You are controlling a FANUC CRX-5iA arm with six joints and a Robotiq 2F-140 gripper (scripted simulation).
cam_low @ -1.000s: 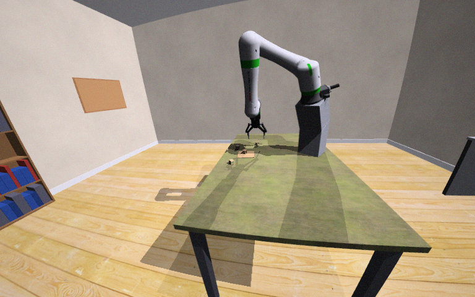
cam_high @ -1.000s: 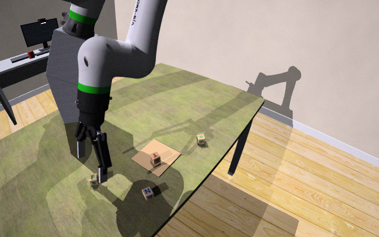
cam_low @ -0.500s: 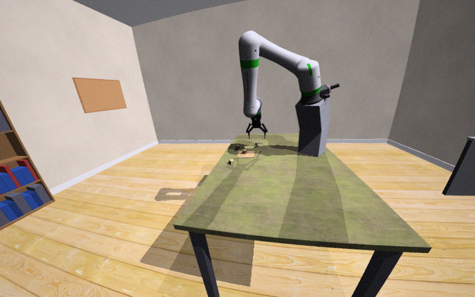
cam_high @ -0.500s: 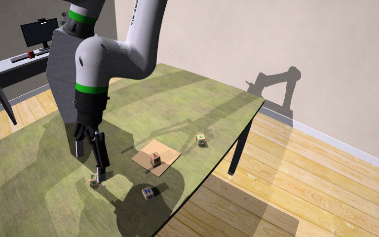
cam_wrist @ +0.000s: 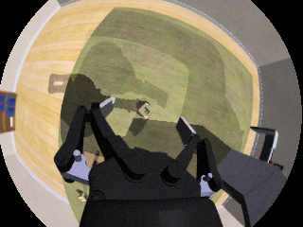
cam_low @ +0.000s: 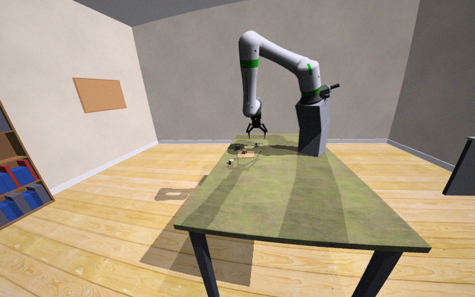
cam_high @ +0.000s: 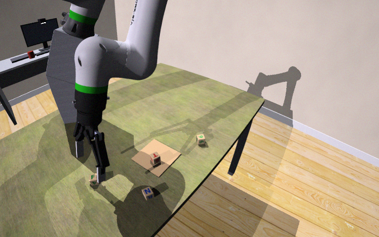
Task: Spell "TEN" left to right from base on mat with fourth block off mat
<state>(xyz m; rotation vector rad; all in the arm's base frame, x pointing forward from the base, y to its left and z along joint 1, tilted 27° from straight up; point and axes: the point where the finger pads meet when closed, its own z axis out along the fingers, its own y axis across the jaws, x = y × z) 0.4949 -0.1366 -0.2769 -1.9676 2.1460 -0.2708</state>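
A brown mat (cam_high: 156, 160) lies on the green table; it also shows in the exterior view (cam_low: 245, 154). A block with a red T (cam_high: 155, 158) sits on the mat. A block with a blue N (cam_high: 147, 192) lies off the mat near the table's edge. A block with a green letter, E or F, (cam_high: 93, 178) lies off the mat on the left. Another block with a green mark (cam_high: 200, 138) lies off the mat on the far side. My gripper (cam_high: 90, 167) is open and empty, hanging above the green-letter block (cam_wrist: 144, 110), which shows between my fingers in the wrist view.
The table's edge runs to the right of the N block. The robot's grey base (cam_high: 59, 83) stands at the table's back left. A desk with a monitor (cam_high: 39, 32) stands off the table.
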